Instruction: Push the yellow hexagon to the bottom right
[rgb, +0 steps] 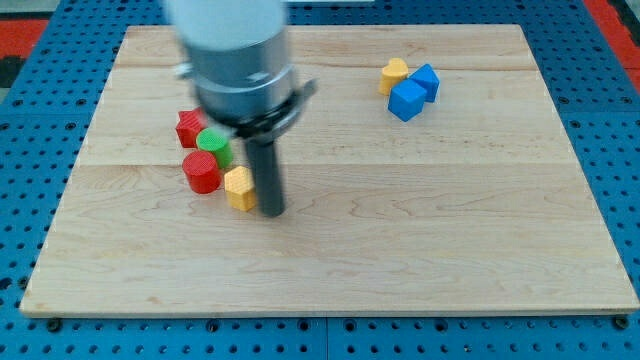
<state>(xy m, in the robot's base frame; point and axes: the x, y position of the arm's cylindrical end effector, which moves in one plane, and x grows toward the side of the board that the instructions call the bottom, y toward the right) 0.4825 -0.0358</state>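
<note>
The yellow hexagon (239, 187) lies left of the board's middle. My tip (271, 212) rests on the board right beside it, touching or almost touching its right side. A red cylinder (201, 171) sits just left of the hexagon. A green block (213, 145) is above it, and a red block (189, 127) is further up and left, partly hidden by the arm's body.
A yellow block (394, 74) and two blue blocks (407, 100) (426, 80) sit clustered at the view's upper right. The wooden board (400, 230) lies on a blue perforated table (620, 150). The arm's grey body (235, 60) hangs over the upper left.
</note>
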